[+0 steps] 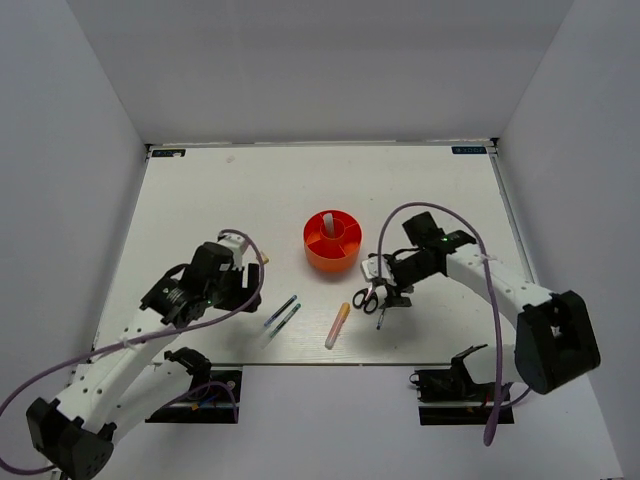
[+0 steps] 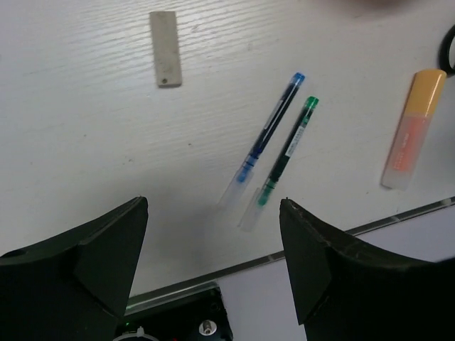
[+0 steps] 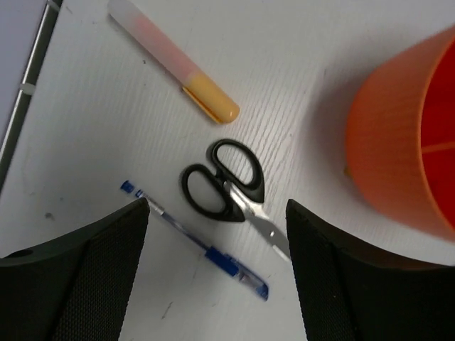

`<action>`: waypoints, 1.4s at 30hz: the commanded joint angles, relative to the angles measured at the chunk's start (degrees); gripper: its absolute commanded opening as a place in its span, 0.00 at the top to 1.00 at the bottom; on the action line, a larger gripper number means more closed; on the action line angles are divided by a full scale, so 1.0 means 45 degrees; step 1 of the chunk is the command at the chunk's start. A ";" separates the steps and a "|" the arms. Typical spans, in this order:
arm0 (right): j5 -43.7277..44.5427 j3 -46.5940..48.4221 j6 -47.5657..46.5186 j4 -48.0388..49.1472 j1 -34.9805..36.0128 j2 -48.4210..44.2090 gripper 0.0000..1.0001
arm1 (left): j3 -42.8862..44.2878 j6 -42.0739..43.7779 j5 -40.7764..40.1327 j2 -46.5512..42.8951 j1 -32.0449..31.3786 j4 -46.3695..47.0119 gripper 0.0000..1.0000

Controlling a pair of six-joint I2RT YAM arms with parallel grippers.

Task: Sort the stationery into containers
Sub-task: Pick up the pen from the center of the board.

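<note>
Hovering spread above stiff, slick scissors, right gripper should pinch the black handles; left gripper likewise spread.

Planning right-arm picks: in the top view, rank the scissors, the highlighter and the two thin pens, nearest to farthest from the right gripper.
1. Scissors, just left of the right gripper.
2. Highlighter, farther left.
3. Two thin pens, farthest left.
</note>
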 commanded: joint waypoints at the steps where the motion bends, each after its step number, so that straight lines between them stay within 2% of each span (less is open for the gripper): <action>1: 0.1296 0.0823 -0.1005 0.1424 0.1365 0.0886 0.21 | -0.0225 -0.0064 -0.0348 -0.1364 0.0481 -0.0791 0.15; 6: 0.3243 0.0671 -0.0614 0.2773 0.3200 0.1847 0.26 | -0.0519 0.0210 -0.0833 -0.2110 0.0503 -0.1104 0.15; 10: 0.4284 0.0376 -0.0517 0.3673 0.4043 0.2200 0.29 | -0.0792 0.0269 -0.1148 -0.2461 0.0541 -0.0968 0.15; 23: 0.4851 0.0006 -0.0516 0.3790 0.5704 0.3157 0.36 | -0.1495 0.0171 -0.1167 -0.3301 0.0990 -0.0753 0.15; 29: 0.5573 -0.0444 -0.0204 0.4785 0.6271 0.3430 0.39 | -0.1613 0.0132 -0.1148 -0.3516 0.1029 -0.0752 0.15; 36: 0.5809 -0.0193 -0.0692 0.4358 0.6584 0.3879 0.62 | -0.1652 0.0132 -0.1090 -0.3633 0.1088 -0.0772 0.15; 42: 0.5303 0.0745 -0.1492 0.1938 0.6603 0.4347 0.76 | -0.1750 0.0093 -0.1090 -0.3828 0.1088 -0.0753 0.15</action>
